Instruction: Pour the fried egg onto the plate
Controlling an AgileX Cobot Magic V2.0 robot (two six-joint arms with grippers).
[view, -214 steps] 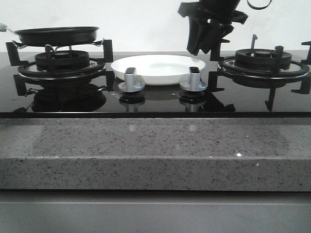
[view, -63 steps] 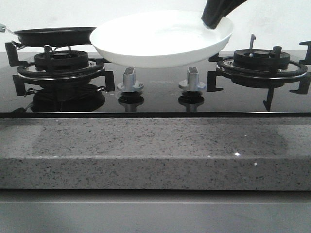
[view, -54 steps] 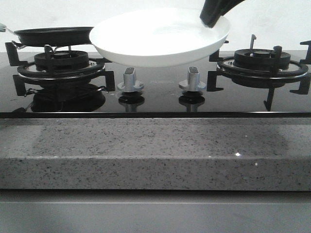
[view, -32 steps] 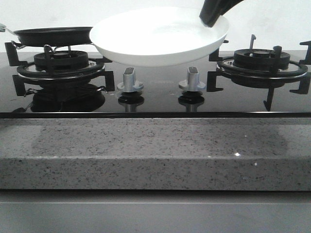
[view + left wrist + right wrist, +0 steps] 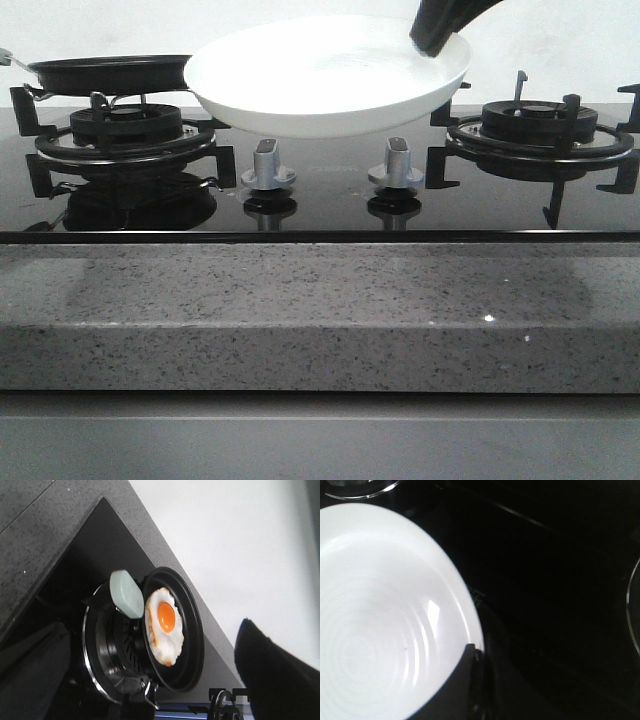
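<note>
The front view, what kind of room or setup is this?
Probably a kitchen cooking station: a black glass gas hob with burner grates and two control knobs, set in a speckled stone counter, a frying pan on one burner.

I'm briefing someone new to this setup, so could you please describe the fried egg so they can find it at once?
Start at the stove's left burner. A black pan sits on it, and the fried egg lies flat inside. It is the only pale piece with an orange yolk; the white plate alongside, held up by the right gripper, is bare.
</note>
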